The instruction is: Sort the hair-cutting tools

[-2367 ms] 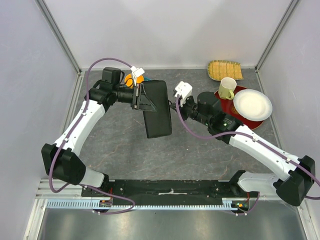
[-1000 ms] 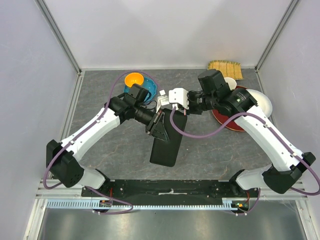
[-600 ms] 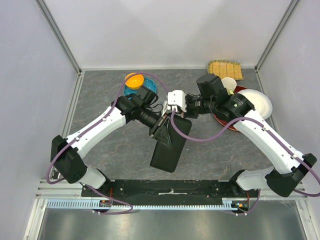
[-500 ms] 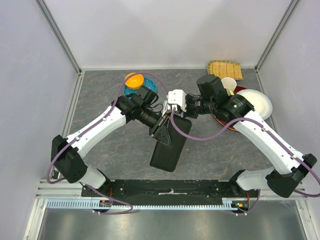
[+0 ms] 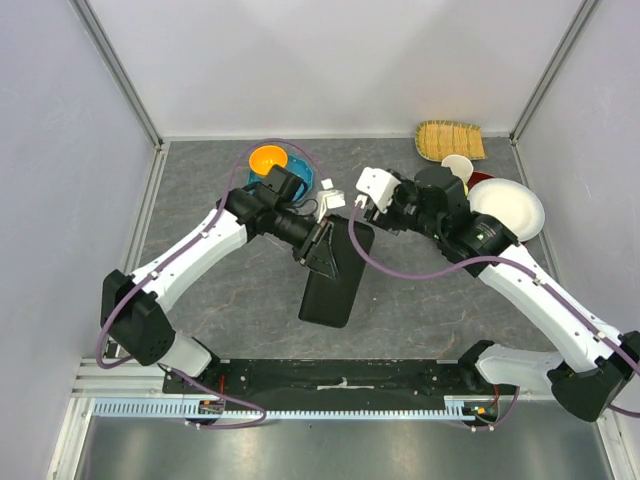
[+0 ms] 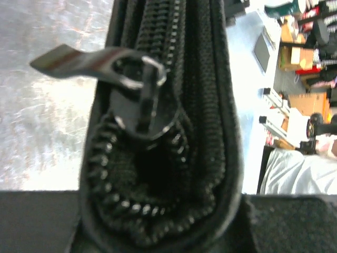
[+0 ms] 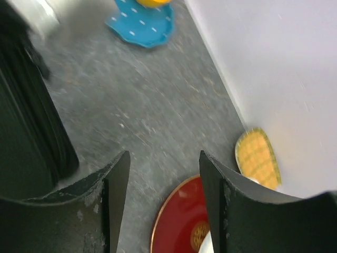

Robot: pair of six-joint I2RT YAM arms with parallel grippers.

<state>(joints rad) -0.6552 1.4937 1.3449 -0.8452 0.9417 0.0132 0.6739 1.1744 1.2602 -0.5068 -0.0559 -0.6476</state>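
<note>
case [image 5: 333, 275]: black zip case, held off the surface [image 5: 230, 290] at mid-scene; its far end is in the left end effector, its near end hangs free toward the arm bases.
axis: the case's long axis runs far-to-near in the top view, slightly slanted, far end to the right of the near end; it looks tilted on edge, so the zip side faces the wrist camera.
left end effector [image 5: 322, 243]: clamped on the far end of the case; the left wrist view shows the edge wedged between the dark pads.
zip [image 6: 138, 103]: slider and silver pull tab sit at the corner of the case, tab sticking out to the side; the teeth below it have parted, a small dark gap shows. The rest looks closed.
right end effector [image 7: 160, 179]: fingers apart, nothing between them; it hangs just right of the case's far end, not touching it.
why held so: judged, the left arm steadies the case in the air so the right can work the zip; the tab is offered toward the right arm.
tools: scissors and combs are not visible in any view; presumably inside the case, but this cannot be told.
progress: early; nothing sorted yet.
bystanders: red plate [image 7: 181, 219], white plate [image 5: 505, 208], cup [image 5: 457, 167], woven mat [image 5: 450, 140], blue dish [image 7: 141, 23] stand at the far side, apart from the case.
</note>
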